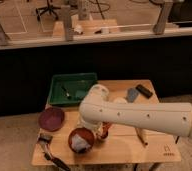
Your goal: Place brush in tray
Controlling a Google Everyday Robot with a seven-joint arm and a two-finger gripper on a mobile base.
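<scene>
Gripper [103, 131] hangs low just right of the round brown-red bowl [81, 141], mostly tucked under the fat white arm [139, 115]. Its jaws are spread with nothing in them. The long thin black-handled brush with a pale grey bristle head [53, 154] lies flat on the wooden table [119, 147] just left of the bowl, so it's on the far side from the gripper. Its long axis is diagonal: bristle end left of the bowl, handle tip toward the table's front edge. The dark green rectangular plastic tray [55, 92] sits behind the bowl, well apart from the brush. There's only one arm, and I reckon it must cross the bowl to reach.
</scene>
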